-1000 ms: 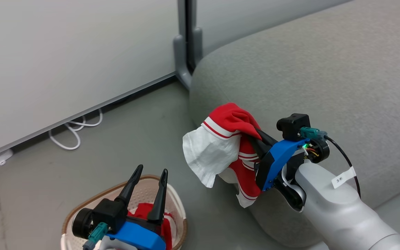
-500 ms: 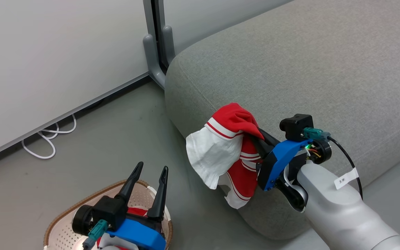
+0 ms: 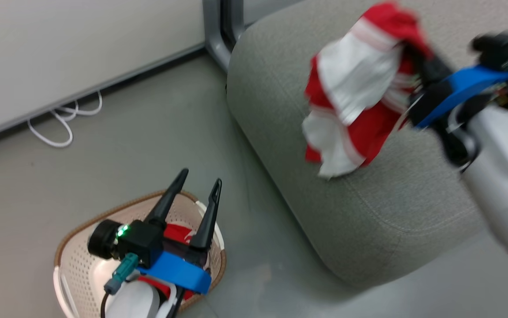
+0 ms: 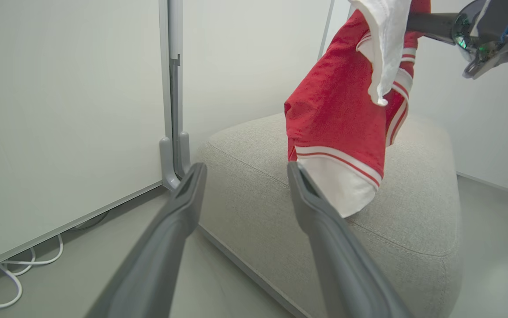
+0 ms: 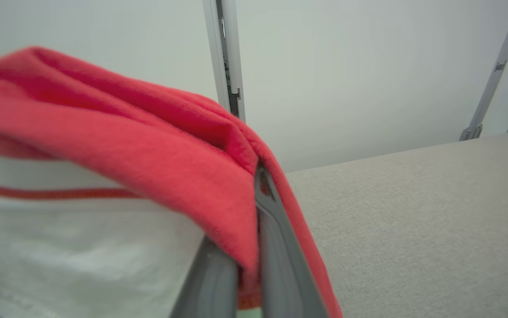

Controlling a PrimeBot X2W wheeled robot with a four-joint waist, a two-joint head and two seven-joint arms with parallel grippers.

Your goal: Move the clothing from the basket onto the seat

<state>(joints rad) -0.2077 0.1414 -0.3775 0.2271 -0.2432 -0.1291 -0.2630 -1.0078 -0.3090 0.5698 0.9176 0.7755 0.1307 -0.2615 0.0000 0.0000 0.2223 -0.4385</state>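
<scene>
Over seat [image 3: 280,110], right jaws clenched on red/white garment [image 3: 359,88], hanging limp, hem near seat top. Light, soft, drapes; pinch bunched fold, not hem. 2nd garment [image 3: 176,232] in basket [image 3: 79,265], left jaws released, above it.

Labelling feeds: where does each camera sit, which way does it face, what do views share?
Head view: on the head, facing down at basket and sofa; left gripper open above basket, right gripper shut on red garment.
Left wrist view: left wrist, along its spread fingers toward the sofa.
Right wrist view: right wrist, along its closed fingers, garment draped over.
Shared: all see garment and sofa.
</scene>
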